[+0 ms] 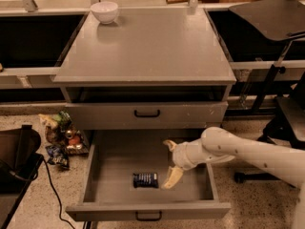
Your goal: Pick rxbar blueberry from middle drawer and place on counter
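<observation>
The rxbar blueberry [145, 179] is a small dark blue bar lying flat on the floor of the open middle drawer [114, 161], near its front. My gripper [169, 162] is open inside the drawer, just right of the bar, with its pale fingers spread front to back. One fingertip [170, 181] sits close beside the bar's right end; I cannot tell whether it touches. The white arm reaches in from the right. The counter [147, 46] is the grey cabinet top above.
A white bowl [105, 11] stands at the counter's back left corner. The upper drawer front [147, 114] is shut. Snack bags [61, 136] lie on the floor to the left of the drawer. A black chair [276, 42] stands to the right.
</observation>
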Robot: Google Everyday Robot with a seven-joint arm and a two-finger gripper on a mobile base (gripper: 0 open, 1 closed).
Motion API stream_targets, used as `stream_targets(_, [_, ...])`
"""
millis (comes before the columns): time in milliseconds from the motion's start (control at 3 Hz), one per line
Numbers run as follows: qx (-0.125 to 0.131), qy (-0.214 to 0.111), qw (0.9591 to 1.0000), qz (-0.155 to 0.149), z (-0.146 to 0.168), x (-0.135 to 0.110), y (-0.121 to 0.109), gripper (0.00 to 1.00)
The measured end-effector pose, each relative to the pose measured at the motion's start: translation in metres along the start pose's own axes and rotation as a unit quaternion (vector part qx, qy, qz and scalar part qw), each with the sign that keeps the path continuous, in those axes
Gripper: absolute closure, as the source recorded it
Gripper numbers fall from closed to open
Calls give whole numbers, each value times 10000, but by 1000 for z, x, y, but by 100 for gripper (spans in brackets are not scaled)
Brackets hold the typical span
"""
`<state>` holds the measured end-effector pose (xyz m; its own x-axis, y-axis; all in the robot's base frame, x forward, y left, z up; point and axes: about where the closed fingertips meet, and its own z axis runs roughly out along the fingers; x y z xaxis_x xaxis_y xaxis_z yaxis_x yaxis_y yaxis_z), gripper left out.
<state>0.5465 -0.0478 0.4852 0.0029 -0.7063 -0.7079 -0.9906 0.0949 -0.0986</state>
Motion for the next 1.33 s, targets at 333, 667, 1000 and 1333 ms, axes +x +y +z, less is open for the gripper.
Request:
stream_targets(333, [82,-101,9998,-151,46,3,-6,0])
stream_targets(667, [94,-106,9998,-129,49,5,-6,0])
stream_targets(1000, [20,-188,9998,-108,57,7,-4,0])
stream_targets(1333, [-25,-255,9994,-219,83,15,-1,0])
